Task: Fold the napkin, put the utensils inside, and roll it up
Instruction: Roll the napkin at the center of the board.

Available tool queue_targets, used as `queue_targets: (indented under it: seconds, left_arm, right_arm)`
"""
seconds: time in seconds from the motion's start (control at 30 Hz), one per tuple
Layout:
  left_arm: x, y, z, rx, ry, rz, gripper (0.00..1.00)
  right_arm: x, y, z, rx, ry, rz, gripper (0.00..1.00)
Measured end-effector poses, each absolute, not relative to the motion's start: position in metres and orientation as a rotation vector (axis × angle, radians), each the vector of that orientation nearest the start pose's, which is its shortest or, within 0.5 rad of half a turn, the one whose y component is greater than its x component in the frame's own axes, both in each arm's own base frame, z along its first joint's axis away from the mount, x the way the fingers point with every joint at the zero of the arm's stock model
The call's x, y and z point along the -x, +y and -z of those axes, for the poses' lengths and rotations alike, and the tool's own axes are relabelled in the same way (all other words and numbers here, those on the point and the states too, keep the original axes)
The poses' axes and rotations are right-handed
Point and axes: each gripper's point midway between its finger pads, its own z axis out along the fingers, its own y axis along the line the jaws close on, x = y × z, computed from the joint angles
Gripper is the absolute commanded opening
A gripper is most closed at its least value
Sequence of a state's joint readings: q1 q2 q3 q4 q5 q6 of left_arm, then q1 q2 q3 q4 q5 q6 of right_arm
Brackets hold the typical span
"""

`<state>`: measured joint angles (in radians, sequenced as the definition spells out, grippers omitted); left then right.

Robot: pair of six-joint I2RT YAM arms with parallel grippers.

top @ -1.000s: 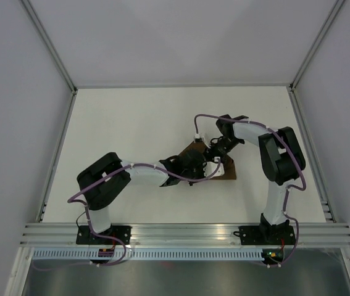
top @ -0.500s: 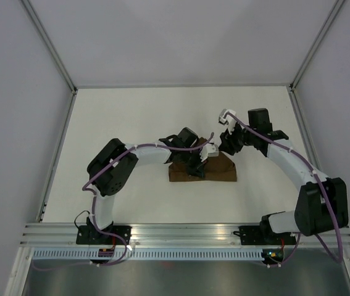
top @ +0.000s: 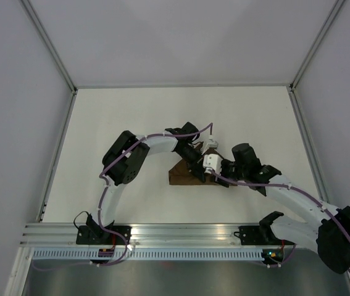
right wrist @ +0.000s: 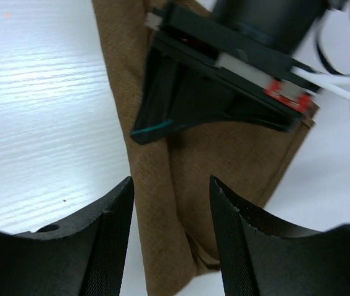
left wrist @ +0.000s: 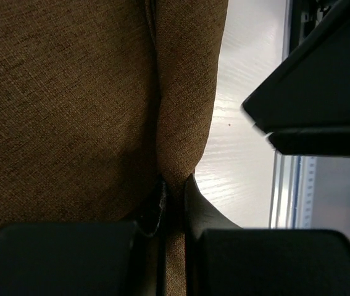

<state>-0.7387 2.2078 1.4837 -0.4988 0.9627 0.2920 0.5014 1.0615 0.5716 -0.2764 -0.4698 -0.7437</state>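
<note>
L claw (left wrist: 173,190) pinched tight on a fold of the napkin (left wrist: 70,92), which lies folded mid tabletop (right wrist: 39,92). R claw (right wrist: 171,185) wide, holding nothing, over napkin's edge, close to L claw.

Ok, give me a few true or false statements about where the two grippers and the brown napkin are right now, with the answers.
1. The left gripper is pinched shut on a fold of the napkin. True.
2. The right gripper is clamped on the cloth. False: its jaws stand open over the napkin, gripping nothing.
3. The napkin lies spread as one flat square. False: it is folded, with layers overlapping.
4. Both grippers are over the napkin. True.
</note>
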Motion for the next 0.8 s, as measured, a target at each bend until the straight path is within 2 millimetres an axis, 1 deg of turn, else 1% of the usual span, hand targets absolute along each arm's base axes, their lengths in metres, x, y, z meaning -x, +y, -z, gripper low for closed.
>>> queue_targets:
  seconds: [0.07,0.2,0.4,0.47,0.5,0.57,0.6,0.63,0.67,0.7,0.8]
  left_arm:
    - [-0.218,-0.387,-0.021,-1.519,2.227,1.498,0.09]
    - [-0.210,-0.383,-0.020,-1.509,2.282,1.544,0.10]
    - [-0.203,-0.380,-0.020,-1.497,2.331,1.588,0.12]
    - [-0.202,-0.380,-0.020,-1.494,2.340,1.595,0.14]
    - [-0.202,-0.380,-0.020,-1.493,2.341,1.594,0.18]
    - [-0.203,-0.380,-0.020,-1.492,2.347,1.592,0.22]
    - [-0.203,-0.380,-0.019,-1.490,2.352,1.594,0.27]
    - [-0.203,-0.380,-0.019,-1.486,2.359,1.595,0.29]
    - [-0.203,-0.380,-0.019,-1.482,2.366,1.593,0.30]
    - [-0.203,-0.379,-0.018,-1.479,2.375,1.594,0.32]
    - [-0.204,-0.378,-0.018,-1.466,2.390,1.590,0.31]
  right_arm:
    - [-0.217,0.193,-0.077,1.572,1.687,-0.408,0.58]
    - [-0.206,0.201,-0.055,1.668,1.677,-0.384,0.58]
    - [-0.202,0.203,-0.033,1.731,1.677,-0.324,0.59]
    - [-0.202,0.203,-0.027,1.742,1.683,-0.313,0.55]
    - [-0.202,0.203,-0.025,1.748,1.685,-0.309,0.51]
    - [-0.202,0.202,-0.020,1.753,1.692,-0.299,0.47]
    - [-0.202,0.202,-0.019,1.755,1.692,-0.298,0.41]
    - [-0.203,0.202,-0.019,1.755,1.691,-0.297,0.19]
    - [-0.202,0.202,-0.018,1.759,1.690,-0.297,0.12]
    - [-0.203,0.202,-0.018,1.754,1.691,-0.291,0.07]
    - [-0.204,0.203,-0.019,1.748,1.686,-0.290,0.02]
